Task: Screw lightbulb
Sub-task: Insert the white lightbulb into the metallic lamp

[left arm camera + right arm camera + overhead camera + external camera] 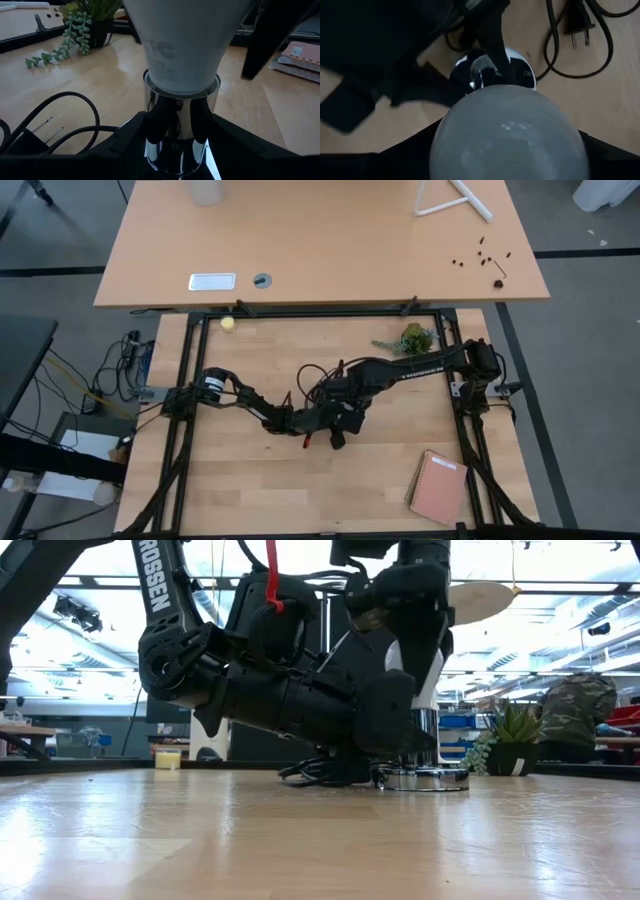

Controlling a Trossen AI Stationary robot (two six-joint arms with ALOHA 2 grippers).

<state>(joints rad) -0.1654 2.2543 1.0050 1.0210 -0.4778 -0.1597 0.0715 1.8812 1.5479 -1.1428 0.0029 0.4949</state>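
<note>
Pale wood-plank table [250,490] under a black frame, a bright open-plan room behind it in the low view, and both arms meet mid-table. Readable writing: "ROSSEN" in white down an arm link in the low view, plus grey lettering on the bulb's neck, too partial to read. The lightbulb [182,45] stands upright, long axis vertical, narrow end down in the chrome socket [176,132], round dome up. The left gripper [175,125] is clamped on that socket stem, one finger each side. The right gripper [507,150] sits over the dome from above, fingers flanking the glass; whether they press it, cannot tell. Black cord [580,45] coils alongside; potted plant [415,338] and pink notebook [438,487] sit well apart.
</note>
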